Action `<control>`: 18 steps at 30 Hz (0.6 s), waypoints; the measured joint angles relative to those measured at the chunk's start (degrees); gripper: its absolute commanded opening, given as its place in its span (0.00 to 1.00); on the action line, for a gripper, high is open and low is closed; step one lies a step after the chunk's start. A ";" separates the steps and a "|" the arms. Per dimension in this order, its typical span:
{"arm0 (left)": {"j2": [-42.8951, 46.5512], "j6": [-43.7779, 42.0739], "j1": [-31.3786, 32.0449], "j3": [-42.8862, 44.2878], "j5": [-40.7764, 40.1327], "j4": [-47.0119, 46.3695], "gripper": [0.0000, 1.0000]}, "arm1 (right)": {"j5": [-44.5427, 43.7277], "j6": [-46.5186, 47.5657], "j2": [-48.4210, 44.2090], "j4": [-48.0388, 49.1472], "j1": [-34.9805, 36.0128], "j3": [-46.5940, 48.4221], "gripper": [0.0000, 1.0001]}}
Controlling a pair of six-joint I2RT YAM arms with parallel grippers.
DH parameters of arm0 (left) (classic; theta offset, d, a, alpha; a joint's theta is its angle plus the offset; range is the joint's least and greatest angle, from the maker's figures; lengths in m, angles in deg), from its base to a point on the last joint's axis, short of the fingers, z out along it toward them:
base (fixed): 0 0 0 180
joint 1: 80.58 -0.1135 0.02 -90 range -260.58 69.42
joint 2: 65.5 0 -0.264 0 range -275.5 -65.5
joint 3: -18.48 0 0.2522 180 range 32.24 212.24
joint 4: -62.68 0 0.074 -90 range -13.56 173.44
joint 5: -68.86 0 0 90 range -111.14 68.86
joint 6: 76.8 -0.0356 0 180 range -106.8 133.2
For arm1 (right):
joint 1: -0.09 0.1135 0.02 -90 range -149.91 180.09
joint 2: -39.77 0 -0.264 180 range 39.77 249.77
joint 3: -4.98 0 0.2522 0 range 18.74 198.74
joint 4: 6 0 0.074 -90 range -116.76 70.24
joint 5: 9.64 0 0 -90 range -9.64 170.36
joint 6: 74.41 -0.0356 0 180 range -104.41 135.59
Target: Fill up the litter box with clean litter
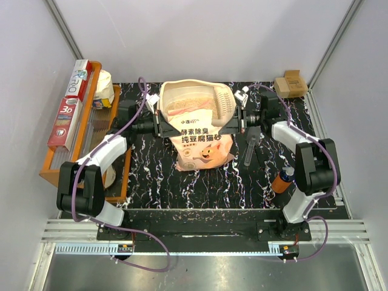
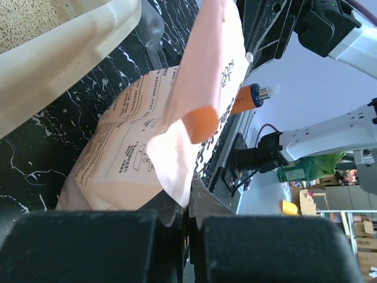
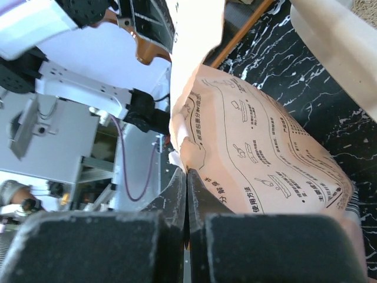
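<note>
Two end effectors, both clamped on the pink-and-white bag (image 1: 201, 145). The left end effector (image 2: 189, 190) has its jaws pinched tight on the bag's left edge. The right end effector (image 3: 186, 181) does likewise on the right edge, w/ thin film btwn the fingers each side.

Bag sits btwn them, printed face up, top end toward the far side, bottom toward the arm bases. Its long axis runs near-to-far.

Litter box (image 1: 193, 86) sits on the tabletop (image 1: 151, 176) just beyond the bag, straight ahead of both end effectors and approx equally near each. In the top view the bag's top overlaps the box's near rim. Box long axis runs left-right, across the bag's, grille end to the right.

Clean litter (image 1: 187, 108) already shows inside.

Judgement: the next move needs the bag top tipped fwd over that near rim. Whether the mouth is open, can't tell.
</note>
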 measured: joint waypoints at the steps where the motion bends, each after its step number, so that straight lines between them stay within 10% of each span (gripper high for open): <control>1: -0.13 0.11 0.00 0.48 -0.09 1.14 0.00 | 0.94 -1.22 1.20 -0.46 -0.09 1.57 0.00; 18: -3.61 -1.03 0.87 7.19 -0.76 19.06 0.00 | 3.91 -23.26 7.45 -2.34 -0.70 3.72 0.00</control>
